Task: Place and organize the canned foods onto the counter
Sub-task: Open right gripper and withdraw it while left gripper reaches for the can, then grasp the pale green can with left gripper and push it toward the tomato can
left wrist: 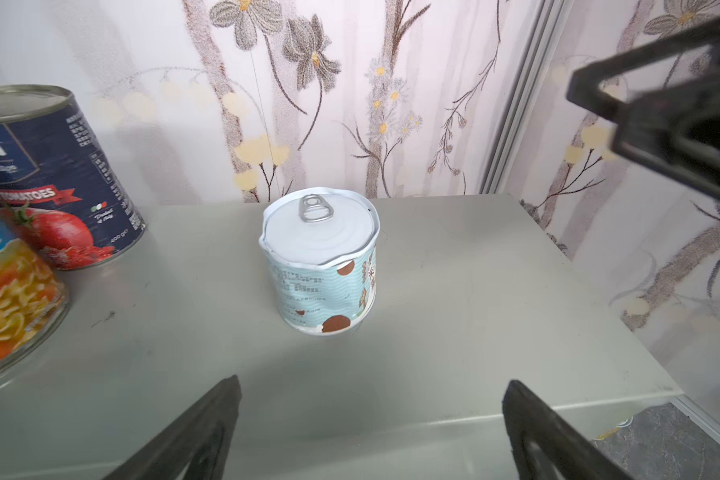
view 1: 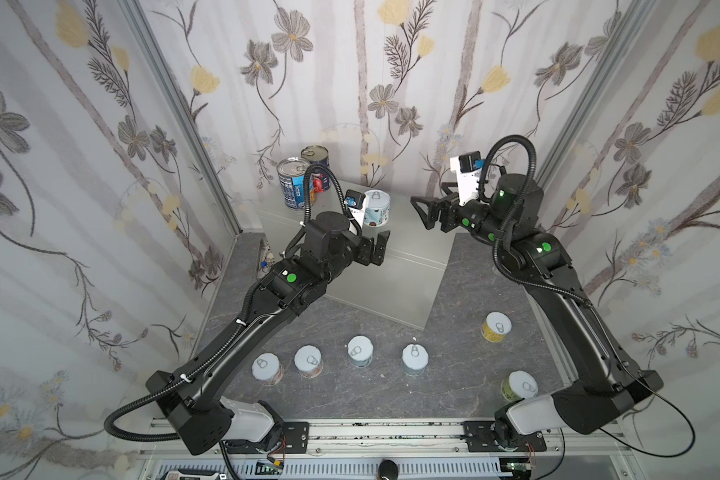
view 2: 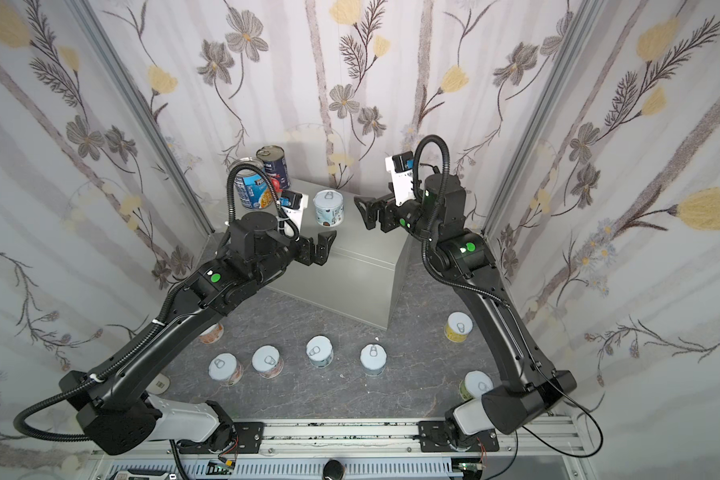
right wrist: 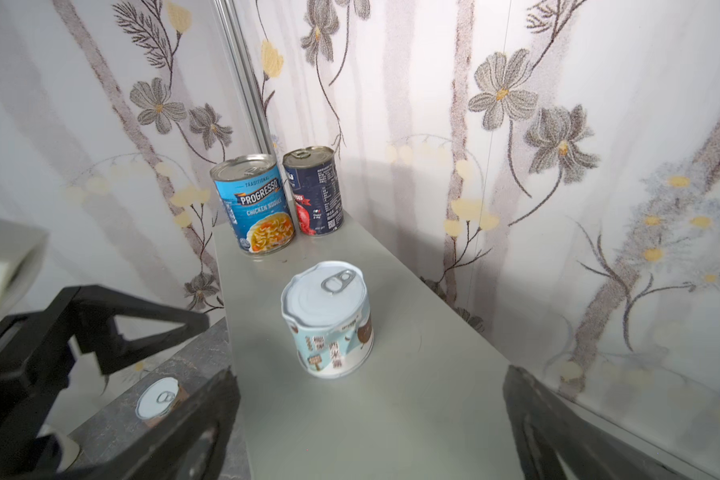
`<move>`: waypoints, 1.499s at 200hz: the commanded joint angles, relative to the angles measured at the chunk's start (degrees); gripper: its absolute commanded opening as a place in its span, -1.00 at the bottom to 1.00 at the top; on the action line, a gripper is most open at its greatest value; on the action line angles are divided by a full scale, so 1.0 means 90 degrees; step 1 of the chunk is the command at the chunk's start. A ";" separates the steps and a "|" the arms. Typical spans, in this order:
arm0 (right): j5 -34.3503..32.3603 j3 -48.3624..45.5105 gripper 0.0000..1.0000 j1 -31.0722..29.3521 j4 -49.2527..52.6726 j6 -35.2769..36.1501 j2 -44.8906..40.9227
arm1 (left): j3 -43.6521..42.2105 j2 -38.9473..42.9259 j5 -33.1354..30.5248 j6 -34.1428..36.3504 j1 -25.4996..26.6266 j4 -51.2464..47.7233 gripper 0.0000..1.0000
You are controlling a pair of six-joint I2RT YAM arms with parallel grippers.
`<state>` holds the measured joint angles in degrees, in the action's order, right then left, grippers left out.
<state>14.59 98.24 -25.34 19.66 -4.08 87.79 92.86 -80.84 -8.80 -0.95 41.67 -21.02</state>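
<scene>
The grey counter [view 1: 412, 266] [view 2: 362, 266] carries two tall cans at its far left corner, blue [view 1: 294, 185] [right wrist: 258, 208] and navy-red [view 1: 317, 160] [left wrist: 59, 174]. A dented pale-blue short can [view 1: 377, 208] [view 2: 329, 208] [left wrist: 321, 266] [right wrist: 329, 320] stands upright mid-counter. My left gripper [view 1: 381, 247] [view 2: 325, 245] [left wrist: 373, 380] hovers open and empty over the counter's front, short of that can. Facing it from the right, my right gripper [view 1: 422, 214] [view 2: 364, 212] [right wrist: 371, 372] is open and empty too. Several short cans [view 1: 360, 351] stand on the floor.
Floor cans form a row [view 1: 267, 368] [view 1: 415, 359] in front of the counter, with two more [view 1: 495, 326] [view 1: 520, 386] by the right arm. Another orange can [view 2: 211, 332] peeks from under the left arm. Floral walls close in on three sides.
</scene>
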 commanded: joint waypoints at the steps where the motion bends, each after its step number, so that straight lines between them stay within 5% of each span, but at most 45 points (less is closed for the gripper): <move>1: -0.0381 -0.1020 0.99 0.0067 -0.0888 -0.0136 -0.0898 | 0.0325 -0.0324 -0.0004 0.0161 -0.0087 0.0266 1.00; 51: -0.1118 -0.3979 0.99 0.0096 -0.1712 -0.0593 -0.3525 | 0.0874 -0.1041 0.0289 0.0067 -0.0326 0.0350 1.00; 103: -0.1130 -0.5180 0.99 0.0083 -0.1427 -0.0836 -0.4731 | 0.1291 -0.1597 0.0052 0.0080 -0.0458 0.0381 1.00; 195: -0.0987 -0.5434 0.99 -0.0015 -0.1489 -0.0856 -0.4907 | 0.1665 -0.2272 -0.0377 -0.0007 -0.0552 0.0663 0.83; 256: -0.1055 -0.5498 0.99 -0.0110 -0.1505 -0.0778 -0.4947 | 0.1998 -0.2607 -0.0531 0.0155 -0.0586 0.0746 0.39; 300: -0.1026 -0.5515 0.99 -0.0142 -0.1558 -0.0777 -0.4883 | 0.2213 -0.2692 -0.0507 0.0225 -0.0809 0.0733 0.35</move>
<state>4.78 48.84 -26.52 7.77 -11.42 43.31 111.22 -104.79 -12.40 0.03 35.55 -17.32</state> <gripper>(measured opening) 0.996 0.707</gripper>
